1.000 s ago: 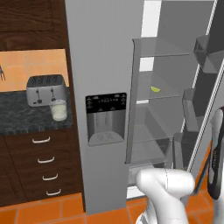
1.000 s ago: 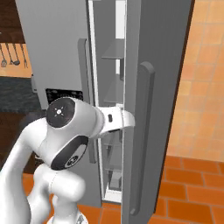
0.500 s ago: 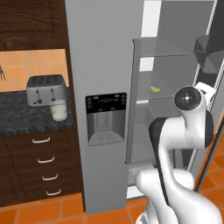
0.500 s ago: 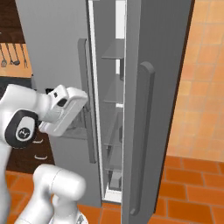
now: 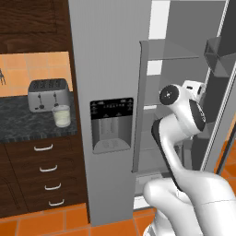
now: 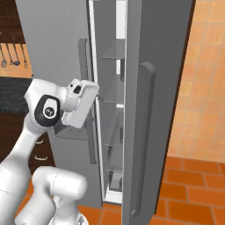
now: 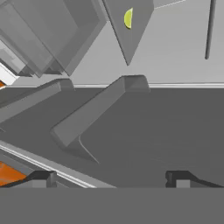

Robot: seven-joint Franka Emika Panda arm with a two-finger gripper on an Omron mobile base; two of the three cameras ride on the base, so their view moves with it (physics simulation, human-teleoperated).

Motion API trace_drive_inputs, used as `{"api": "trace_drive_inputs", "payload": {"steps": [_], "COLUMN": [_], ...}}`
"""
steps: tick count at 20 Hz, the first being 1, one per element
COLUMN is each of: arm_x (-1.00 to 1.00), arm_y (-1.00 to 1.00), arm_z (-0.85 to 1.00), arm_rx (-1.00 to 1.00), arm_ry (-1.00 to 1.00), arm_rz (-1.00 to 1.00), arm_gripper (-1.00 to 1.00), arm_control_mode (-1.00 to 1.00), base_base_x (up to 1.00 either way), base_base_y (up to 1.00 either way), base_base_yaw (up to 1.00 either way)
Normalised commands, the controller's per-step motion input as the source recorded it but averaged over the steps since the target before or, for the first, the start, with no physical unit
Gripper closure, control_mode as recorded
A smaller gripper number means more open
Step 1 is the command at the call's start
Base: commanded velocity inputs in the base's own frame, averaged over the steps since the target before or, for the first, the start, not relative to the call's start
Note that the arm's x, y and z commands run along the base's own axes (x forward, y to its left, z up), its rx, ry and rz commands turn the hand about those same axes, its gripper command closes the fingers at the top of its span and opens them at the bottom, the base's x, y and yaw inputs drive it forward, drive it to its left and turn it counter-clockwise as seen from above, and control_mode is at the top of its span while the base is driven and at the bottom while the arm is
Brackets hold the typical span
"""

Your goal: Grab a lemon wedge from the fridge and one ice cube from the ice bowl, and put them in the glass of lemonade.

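One fridge (image 5: 110,69) door open | lemon wedge (image 7: 127,19) on shelf | orange tile floor (image 6: 193,193)

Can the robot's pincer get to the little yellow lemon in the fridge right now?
Probably yes. The fridge door stands open, and in the hand view the lemon lies on a shelf ahead of the open pincer. Nothing seems to block the way.
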Motion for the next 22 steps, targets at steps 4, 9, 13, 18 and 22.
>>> {"api": "trace_drive_inputs", "payload": {"steps": [4,9,13,18,22], "arm_x": [0.75,0.77,-0.32,-0.94,-0.93], "arm_y": [-1.0,-0.87,-1.0,-1.0,-0.43], "arm_z": [-0.09,-0.3,-0.48,-0.16,0.26], "arm_rx": [0.0,-0.01,0.0,0.0,0.01], "arm_ry": [0.13,0.24,0.13,-0.05,-0.39], "arm_rz": [0.0,0.0,-0.09,-0.13,-0.02], "arm_gripper": [-1.0,-1.0,-1.0,-1.0,-1.0], "arm_control_mode": [-1.0,-1.0,-1.0,-1.0,-1.0], "base_base_x": [0.0,0.0,0.0,0.0,0.0], "base_base_y": [0.0,0.0,0.0,0.0,0.0], "base_base_yaw": [0.0,0.0,0.0,0.0,0.0]}}
